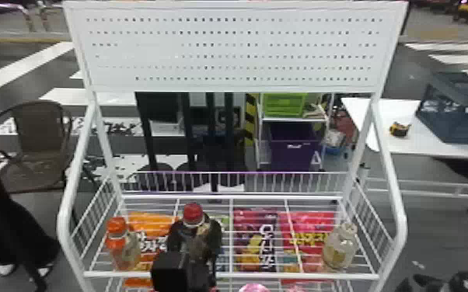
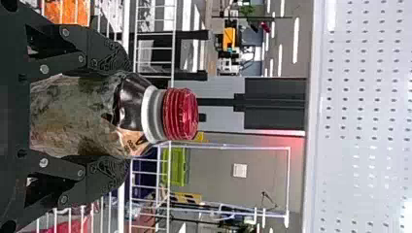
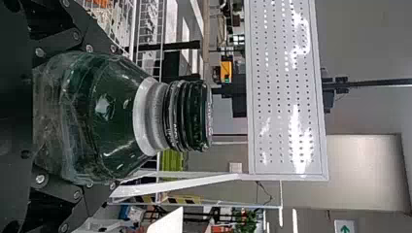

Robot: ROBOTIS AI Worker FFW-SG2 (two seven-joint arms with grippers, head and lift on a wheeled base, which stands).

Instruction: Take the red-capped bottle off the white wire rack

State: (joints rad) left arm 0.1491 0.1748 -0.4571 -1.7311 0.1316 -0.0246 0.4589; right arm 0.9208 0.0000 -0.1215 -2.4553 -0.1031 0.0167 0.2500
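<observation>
Securing red-capped bottle [image 2: 75, 114] | left tool [image 2: 124, 115] clamping it, right tool [image 3: 119, 119] clamping green bottle [image 3: 99, 109] | next: probably lifting clear of rack [image 1: 315, 277]

1 brown chair [image 1: 39, 132], purple bin [image 1: 293, 155]

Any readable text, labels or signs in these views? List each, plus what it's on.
No words I can quote with confidence.
Red-capped bottle, shoulder: print too small to read.
Dark green bottle, cap: print too small to read.
Orange bag, purple bag, red bag: lettering too blurred to read.
Purple bin: pale label, too small.
Sign: green arrow, no legible words.
</observation>
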